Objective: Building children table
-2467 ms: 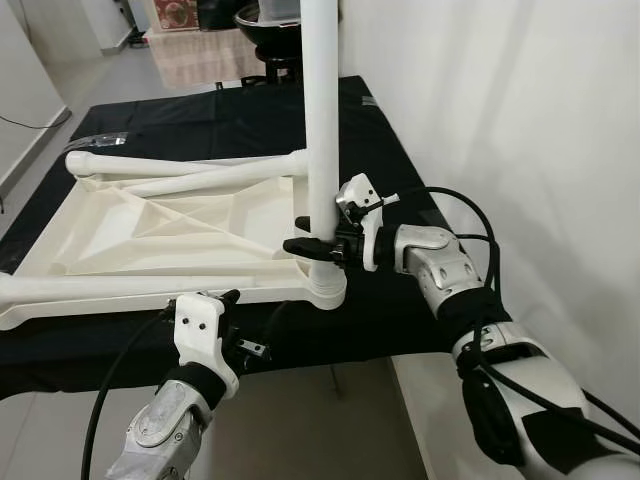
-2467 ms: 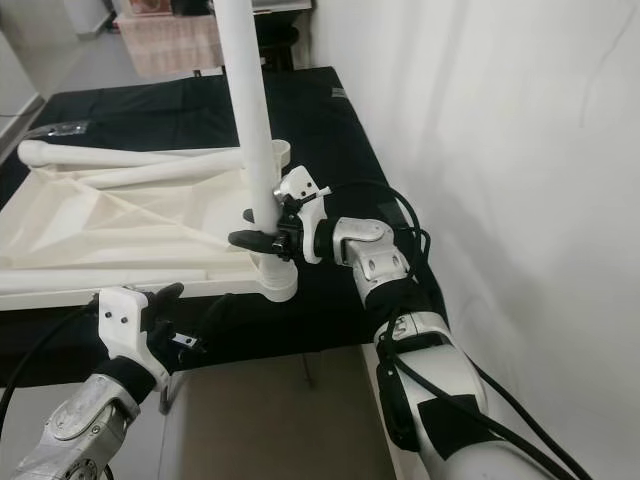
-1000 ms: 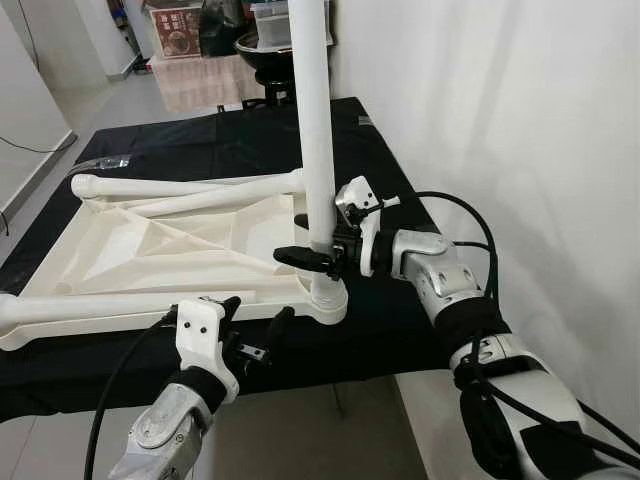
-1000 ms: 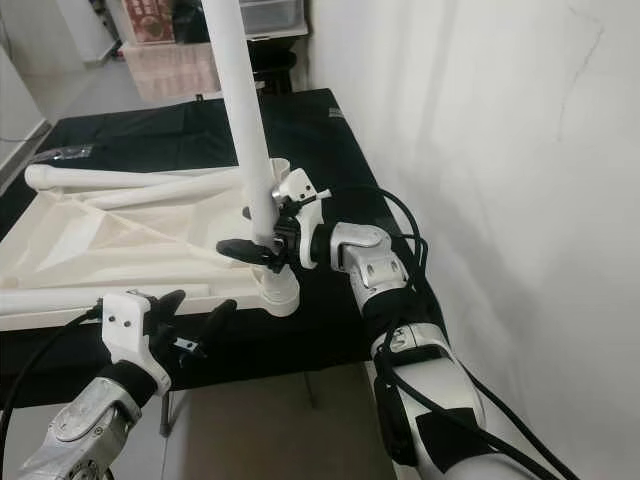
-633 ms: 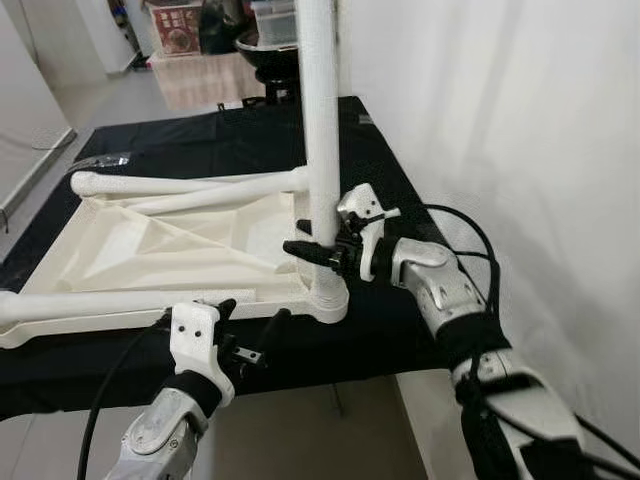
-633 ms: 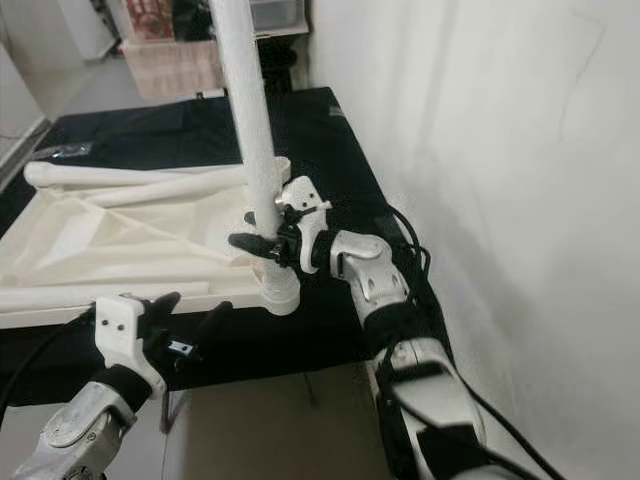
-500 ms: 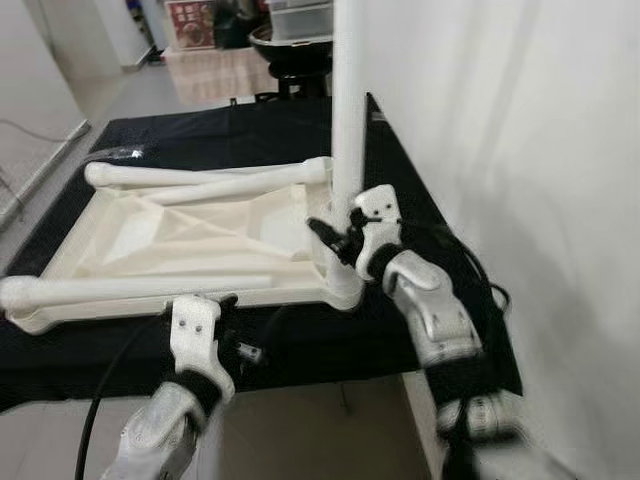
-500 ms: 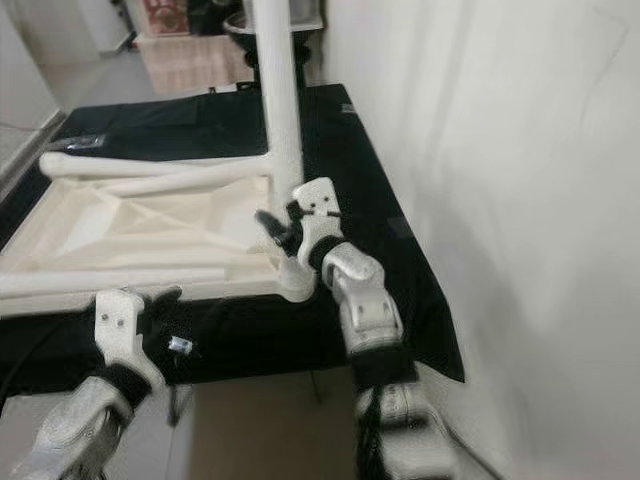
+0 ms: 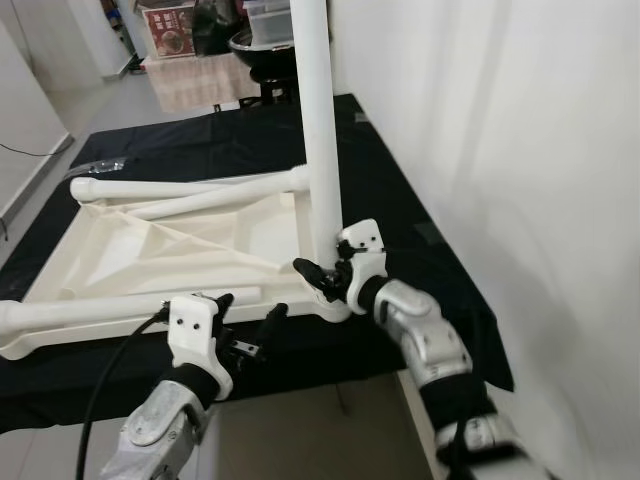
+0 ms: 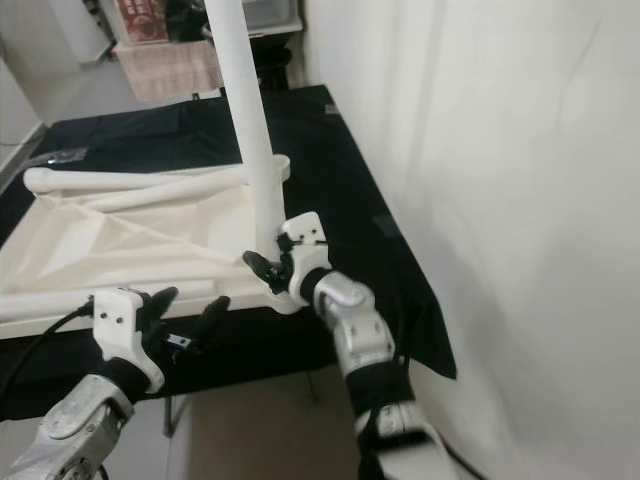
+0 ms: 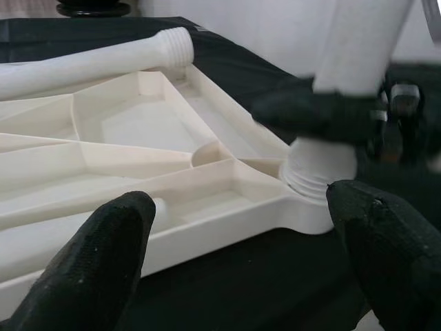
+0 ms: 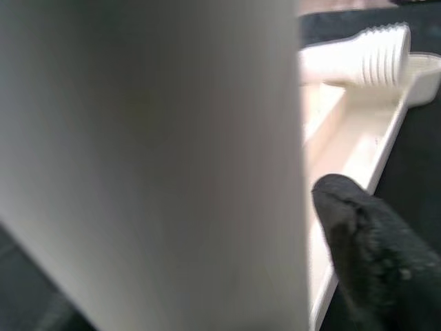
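An upturned white plastic tabletop (image 9: 150,250) lies ribbed side up on a black-draped table (image 9: 400,215), with one white table leg (image 9: 318,150) standing upright in the corner socket (image 9: 335,300) at the tabletop's near right corner, about 5 o'clock of the panel's middle. The right gripper (image 9: 318,280) is at the base of that leg just above the socket, its black fingers (image 12: 365,241) spread to either side of the leg; whether they press on it I cannot tell. Two loose legs (image 9: 185,190) lie across the far edge at 12 o'clock, their threaded ends toward opposite corners, one far right and one far left, and another leg (image 9: 110,308) lies along the near edge at 7 o'clock. The left gripper (image 9: 248,325) hovers off the table's near edge, released, fingers (image 11: 89,269) parted and pointing at the socket.
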Controlling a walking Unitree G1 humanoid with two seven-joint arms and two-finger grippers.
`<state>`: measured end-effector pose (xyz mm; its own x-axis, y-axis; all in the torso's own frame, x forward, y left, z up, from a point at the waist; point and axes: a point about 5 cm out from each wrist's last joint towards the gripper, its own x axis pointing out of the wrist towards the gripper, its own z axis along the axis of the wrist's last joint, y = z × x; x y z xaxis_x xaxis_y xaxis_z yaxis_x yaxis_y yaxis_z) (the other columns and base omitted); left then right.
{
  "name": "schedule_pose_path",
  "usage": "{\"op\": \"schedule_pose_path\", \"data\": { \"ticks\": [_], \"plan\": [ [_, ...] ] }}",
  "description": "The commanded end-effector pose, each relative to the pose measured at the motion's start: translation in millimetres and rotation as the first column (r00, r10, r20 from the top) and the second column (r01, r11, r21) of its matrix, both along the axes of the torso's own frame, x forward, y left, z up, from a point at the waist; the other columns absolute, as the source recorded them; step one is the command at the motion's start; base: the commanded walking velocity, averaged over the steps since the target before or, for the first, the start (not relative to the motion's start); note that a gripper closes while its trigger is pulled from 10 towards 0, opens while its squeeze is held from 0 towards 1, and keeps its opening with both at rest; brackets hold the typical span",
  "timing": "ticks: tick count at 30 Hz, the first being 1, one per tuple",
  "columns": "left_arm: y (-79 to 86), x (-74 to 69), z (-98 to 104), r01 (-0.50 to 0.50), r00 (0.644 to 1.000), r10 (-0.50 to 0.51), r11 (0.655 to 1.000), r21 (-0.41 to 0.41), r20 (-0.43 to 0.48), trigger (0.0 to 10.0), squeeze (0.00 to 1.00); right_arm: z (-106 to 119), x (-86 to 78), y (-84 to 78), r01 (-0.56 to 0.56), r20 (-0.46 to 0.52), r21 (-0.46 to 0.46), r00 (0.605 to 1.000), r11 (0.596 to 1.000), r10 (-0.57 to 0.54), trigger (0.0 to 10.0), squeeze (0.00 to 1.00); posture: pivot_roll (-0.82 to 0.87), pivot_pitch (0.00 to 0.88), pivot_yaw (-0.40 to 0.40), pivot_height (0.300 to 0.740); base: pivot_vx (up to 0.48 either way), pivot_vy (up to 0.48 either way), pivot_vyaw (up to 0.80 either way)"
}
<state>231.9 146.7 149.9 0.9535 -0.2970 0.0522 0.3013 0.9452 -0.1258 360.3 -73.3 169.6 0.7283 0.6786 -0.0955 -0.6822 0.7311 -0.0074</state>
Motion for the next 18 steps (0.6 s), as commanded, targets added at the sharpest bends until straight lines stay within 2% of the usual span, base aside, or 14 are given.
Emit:
{"op": "schedule_pose_path", "data": {
  "ticks": [1, 2, 4, 5, 6, 7, 12, 13, 14, 18],
  "plan": [
    [3.0, -1.1, -4, -0.013, 1.0, 0.013, 1.0, -0.008, -0.018, 10.0, 0.0, 12, 0.9, 9.2, -0.09, 0.025, 0.011, 0.996, 0.996, 0.09, 10.0, 1.0, 0.01, 0.088, 0.064, 0.74, 0.0, 0.0, 0.0],
    [2.9, -1.3, -4, -0.012, 1.0, 0.012, 1.0, -0.008, -0.018, 10.0, 0.0, 16, 3.2, 8.8, -0.138, 0.043, 0.001, 0.99, 0.99, 0.138, 10.0, 0.0, 0.01, 0.087, 0.066, 0.74, 0.0, 0.0, 0.0],
    [2.9, -1.4, -4, -0.011, 1.0, 0.011, 1.0, -0.008, -0.018, 10.0, 0.0, 18, 4.5, 8.4, -0.166, 0.054, -0.005, 0.985, 0.986, 0.166, 10.0, 0.0, 0.01, 0.087, 0.066, 0.74, 0.0, 0.0, 0.0],
    [3.0, -1.9, -4, -0.01, 1.0, 0.01, 1.0, -0.008, -0.018, 10.0, 0.0, 23, 6.0, 9.8, -0.334, 0.062, -0.025, 0.94, 0.942, 0.335, 10.0, 0.0, 0.01, 0.089, 0.07, 0.74, 0.0, 0.0, 0.0],
    [3.0, -1.9, -4, -0.01, 1.0, 0.01, 1.0, -0.008, -0.018, 10.0, 0.0, 23, 6.0, 9.8, -0.334, 0.062, -0.025, 0.94, 0.942, 0.335, 10.0, 0.0, 0.01, 0.089, 0.07, 0.74, 0.0, 0.0, 0.0],
    [2.9, -2.3, -4, -0.01, 1.0, 0.01, 1.0, -0.008, -0.019, 10.0, 0.0, 22, 6.2, 9.8, -0.399, 0.039, -0.035, 0.916, 0.916, 0.4, 10.0, 0.0, 0.02, 0.09, 0.07, 0.74, 0.0, 0.0, 0.0],
    [2.8, -3.6, -3, -0.01, 1.0, 0.01, 1.0, -0.009, -0.019, 10.0, 0.0, 20, 8.6, 9.9, -0.461, 0.003, -0.048, 0.887, 0.886, 0.462, 10.0, 0.0, 0.03, 0.097, 0.068, 0.74, 0.0, 0.0, 0.0],
    [2.6, -4.9, -3, -0.008, 1.0, 0.008, 1.0, -0.01, -0.02, 10.0, 0.0, 20, 10.3, 10.0, -0.468, -0.008, -0.043, 0.884, 0.883, 0.468, 5.7, 0.0, 0.04, 0.1, 0.069, 0.74, 0.0, 0.0, 0.0],
    [2.6, -6.3, -3, -0.001, 1.0, 0.001, 1.0, -0.014, -0.024, 10.0, 0.0, 20, 12.6, 10.5, -0.464, -0.025, -0.014, 0.886, 0.886, 0.463, 0.0, 0.0, 0.05, 0.106, 0.07, 0.74, 0.0, 0.0, 0.0],
    [3.5, -9.0, -2, 0.007, 1.0, -0.008, 1.0, -0.017, -0.028, 10.0, 0.0, 20, 13.9, 11.4, -0.465, -0.039, 0.019, 0.884, 0.885, 0.465, 0.0, 0.0, 0.06, 0.114, 0.078, 0.74, 0.0, 0.0, 0.0]
  ]
}}
